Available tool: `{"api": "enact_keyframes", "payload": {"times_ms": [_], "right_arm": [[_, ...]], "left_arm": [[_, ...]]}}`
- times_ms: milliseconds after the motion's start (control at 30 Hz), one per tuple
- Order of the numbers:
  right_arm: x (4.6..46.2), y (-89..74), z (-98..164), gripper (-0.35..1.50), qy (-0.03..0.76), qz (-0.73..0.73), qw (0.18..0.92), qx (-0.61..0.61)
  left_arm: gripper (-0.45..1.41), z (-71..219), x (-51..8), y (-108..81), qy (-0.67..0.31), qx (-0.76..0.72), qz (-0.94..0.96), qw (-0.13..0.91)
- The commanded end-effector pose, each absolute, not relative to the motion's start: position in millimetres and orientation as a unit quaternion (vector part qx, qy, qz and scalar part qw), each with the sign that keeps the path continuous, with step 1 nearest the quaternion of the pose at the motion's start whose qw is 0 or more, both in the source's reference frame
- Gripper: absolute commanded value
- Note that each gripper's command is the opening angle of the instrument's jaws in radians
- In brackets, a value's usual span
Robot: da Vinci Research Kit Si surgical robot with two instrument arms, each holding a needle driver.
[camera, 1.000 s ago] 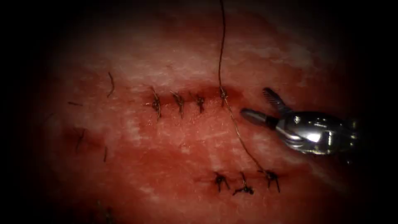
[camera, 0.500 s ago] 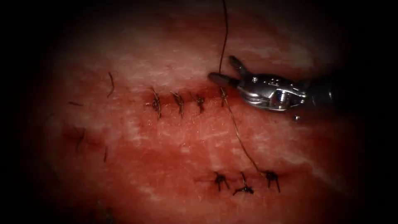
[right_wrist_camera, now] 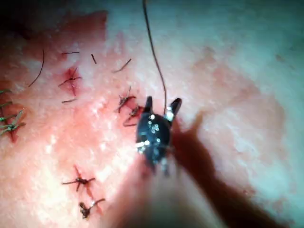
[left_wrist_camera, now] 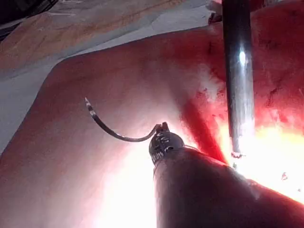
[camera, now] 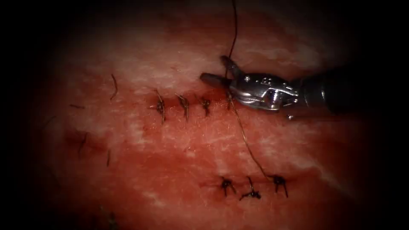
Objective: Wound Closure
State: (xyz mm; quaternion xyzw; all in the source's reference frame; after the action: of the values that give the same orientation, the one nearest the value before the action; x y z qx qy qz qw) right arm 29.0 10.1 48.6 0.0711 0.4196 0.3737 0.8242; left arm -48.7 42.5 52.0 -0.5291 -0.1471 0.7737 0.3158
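Observation:
The tissue (camera: 170, 145) has a sutured cut (camera: 194, 97) with several dark stitches. From the rightmost stitch (camera: 229, 97) a thread (camera: 232, 40) rises out of the picture, and another strand (camera: 247, 142) runs down to the lower row of knots (camera: 251, 187). My right tool (camera: 214, 68) comes in from the right, jaws open, straddling the rising thread just above that stitch. The right wrist view shows the thread (right_wrist_camera: 154, 52) passing between the open jaws (right_wrist_camera: 162, 101). My left tool (left_wrist_camera: 162, 129) is shut on the curved needle (left_wrist_camera: 111, 132) near its tail, held above the tissue, not in it.
Short cut ends of thread (camera: 114, 87) lie left of the cut. Red fluid wets the tissue around the stitches. In the left wrist view the right arm's shaft (left_wrist_camera: 239, 71) crosses in front of the tissue, and pale drape (left_wrist_camera: 28, 80) lies beyond the tissue's edge.
My right tool has moved up and left, from right of the cut to the thread above the last stitch. Its jaws stayed open and now straddle the thread.

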Motion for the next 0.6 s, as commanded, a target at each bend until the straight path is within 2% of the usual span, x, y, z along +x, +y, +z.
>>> {"api": "enact_keyframes", "payload": {"times_ms": [33, 300, 400, 467, 533, 600], "right_arm": [[30.3, 9.3, 49.4, 1.33, 0.421, 0.37, 0.825, 0.076], [31.1, 9.6, 50.4, 1.31, 0.415, 0.37, 0.828, 0.074], [30.9, 9.6, 50.4, 1.16, 0.417, 0.367, 0.828, 0.079], [30.9, 9.6, 50.3, 0.79, 0.42, 0.36, 0.828, 0.089], [30.9, 9.6, 50.2, 0.24, 0.424, 0.352, 0.829, 0.098], [30.9, 9.7, 50.2, 0.17, 0.424, 0.35, 0.83, 0.097]], "left_arm": [[-0.45, 52.1, -49.6, 42.4, -0.147, -0.53, 0.773, 0.315], [-0.45, 50.6, -50.4, 41.7, -0.146, -0.534, 0.773, 0.31], [-0.45, 50.2, -50.5, 41.6, -0.145, -0.534, 0.774, 0.308], [-0.45, 50.1, -50.6, 41.5, -0.145, -0.535, 0.774, 0.308], [-0.45, 50.0, -50.7, 41.4, -0.145, -0.535, 0.773, 0.307], [-0.45, 49.9, -50.8, 41.3, -0.146, -0.536, 0.773, 0.306]]}}
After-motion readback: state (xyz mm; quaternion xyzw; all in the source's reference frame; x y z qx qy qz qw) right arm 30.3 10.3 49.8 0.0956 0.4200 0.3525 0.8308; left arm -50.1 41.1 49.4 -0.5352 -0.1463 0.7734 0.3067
